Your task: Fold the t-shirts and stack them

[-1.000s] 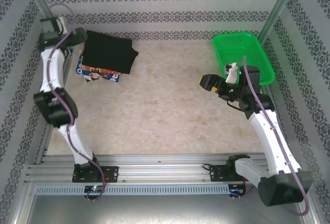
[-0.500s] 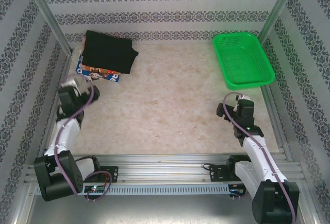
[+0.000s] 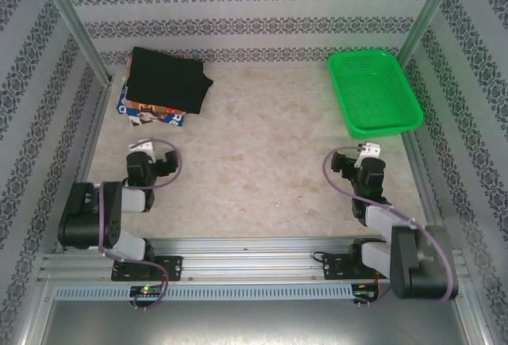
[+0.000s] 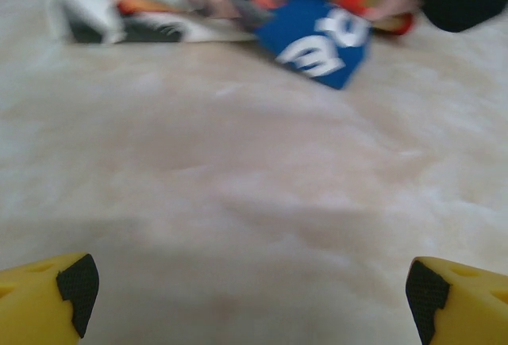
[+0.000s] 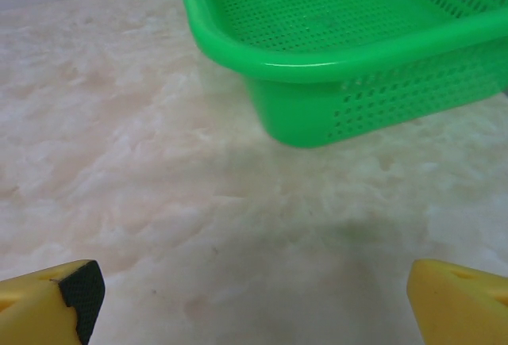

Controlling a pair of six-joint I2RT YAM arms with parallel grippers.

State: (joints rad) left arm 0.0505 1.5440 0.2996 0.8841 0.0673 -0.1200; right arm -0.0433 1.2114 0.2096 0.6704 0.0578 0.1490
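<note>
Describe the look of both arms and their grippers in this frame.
Both the left arm and right arm have white links with chunky black joint housings, and a mauve cable loops along each. The left gripper and right gripper carry yellow fingers faced with black pads.

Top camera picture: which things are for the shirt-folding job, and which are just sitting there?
For the job:
- black t-shirt, folded, on top of the pile at the far left
- printed t-shirts, peeking out underneath it

Just lying about:
- green basket, at the far right of the table
</note>
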